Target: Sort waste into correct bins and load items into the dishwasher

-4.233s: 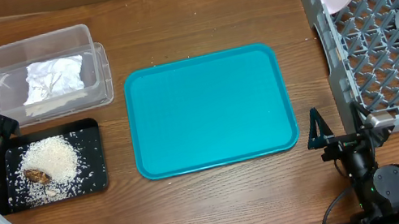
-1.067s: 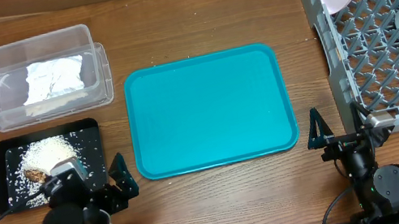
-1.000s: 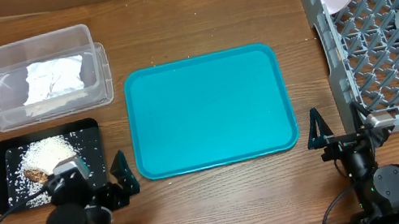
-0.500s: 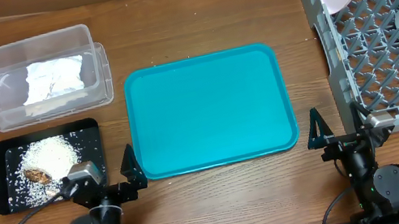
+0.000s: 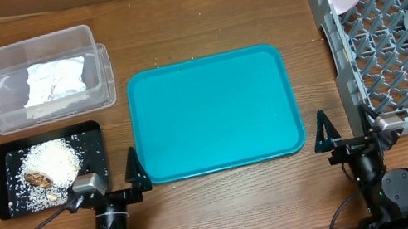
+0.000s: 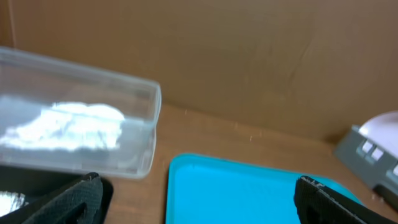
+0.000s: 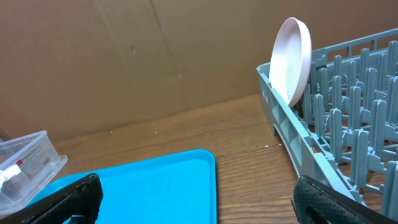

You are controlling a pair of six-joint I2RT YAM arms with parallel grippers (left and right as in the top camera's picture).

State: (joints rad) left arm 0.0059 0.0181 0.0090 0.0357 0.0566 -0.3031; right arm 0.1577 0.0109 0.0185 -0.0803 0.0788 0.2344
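While the overhead and left wrist views show rice (image 5: 52, 161) on the black tray (image 5: 97, 150) at the table's (image 5: 195, 15) front-left, the right wrist view catches an unreadable label (image 7: 26, 163) on the clear tub (image 7: 38, 148). The plate (image 7: 292, 59) stands in the dish rack's (image 7: 292, 146) corner. Left gripper (image 6: 199, 205) and right gripper (image 7: 199, 202) gape wide, empty.

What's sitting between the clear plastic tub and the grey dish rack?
The overhead view shows only the teal tray between the clear tub and the dish rack, with strips of bare wooden table on either side of it.
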